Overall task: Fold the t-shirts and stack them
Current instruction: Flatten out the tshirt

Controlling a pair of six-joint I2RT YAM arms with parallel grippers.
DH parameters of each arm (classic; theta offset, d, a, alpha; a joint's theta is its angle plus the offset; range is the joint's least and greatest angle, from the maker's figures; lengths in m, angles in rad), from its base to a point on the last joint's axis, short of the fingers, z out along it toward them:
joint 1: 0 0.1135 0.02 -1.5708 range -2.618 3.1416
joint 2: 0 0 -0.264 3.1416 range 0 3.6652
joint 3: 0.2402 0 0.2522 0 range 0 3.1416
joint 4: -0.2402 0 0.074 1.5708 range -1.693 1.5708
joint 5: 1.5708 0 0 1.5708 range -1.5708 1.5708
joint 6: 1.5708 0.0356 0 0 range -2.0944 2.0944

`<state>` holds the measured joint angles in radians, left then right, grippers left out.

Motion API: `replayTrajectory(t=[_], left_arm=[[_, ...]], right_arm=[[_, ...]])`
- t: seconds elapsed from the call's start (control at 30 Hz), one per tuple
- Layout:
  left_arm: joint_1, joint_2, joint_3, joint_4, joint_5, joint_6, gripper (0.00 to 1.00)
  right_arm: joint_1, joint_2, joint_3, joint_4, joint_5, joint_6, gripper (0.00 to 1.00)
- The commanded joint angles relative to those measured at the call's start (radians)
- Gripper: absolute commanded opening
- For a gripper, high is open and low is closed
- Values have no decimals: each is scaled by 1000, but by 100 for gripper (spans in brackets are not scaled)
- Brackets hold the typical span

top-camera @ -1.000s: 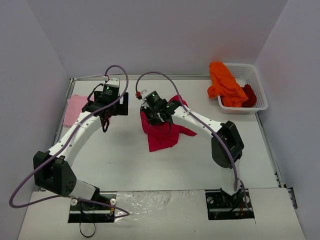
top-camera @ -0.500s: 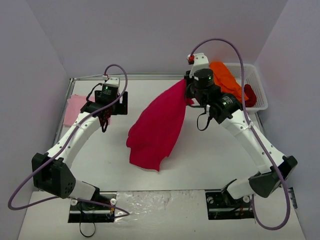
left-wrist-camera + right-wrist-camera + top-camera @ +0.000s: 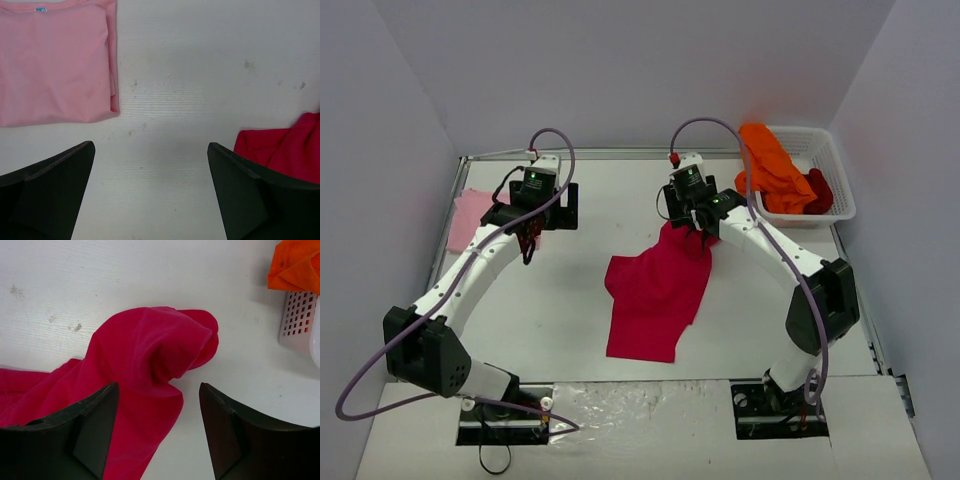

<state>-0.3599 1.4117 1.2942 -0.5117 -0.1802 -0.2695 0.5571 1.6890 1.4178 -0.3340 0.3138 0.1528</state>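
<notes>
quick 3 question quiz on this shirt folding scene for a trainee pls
1. True or false: the bright orange cloth t-shirt hangs over the rim of the white plastic mesh basket.
2. The right hand is over: A) the large crimson-magenta cloth t-shirt; B) the basket; C) the orange t-shirt.
3. Which t-shirt is already folded?
Key: 1 true; 2 A; 3 the pale pink cloth t-shirt, lying flat near the open left hand.
</notes>
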Motion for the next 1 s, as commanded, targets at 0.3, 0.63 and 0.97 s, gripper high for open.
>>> replayTrajectory(t=[0.3, 0.63, 0.97], left_arm=[[-5, -7, 30, 4, 27, -4, 96], [-30, 10, 28, 12, 64, 6, 96], [-50, 20, 30, 10, 47, 7, 96]], right_arm=[[33, -199, -31, -11, -62, 22, 60], [56, -302, -143, -10, -50, 10, 58], [110, -305, -270, -13, -93, 47, 43]])
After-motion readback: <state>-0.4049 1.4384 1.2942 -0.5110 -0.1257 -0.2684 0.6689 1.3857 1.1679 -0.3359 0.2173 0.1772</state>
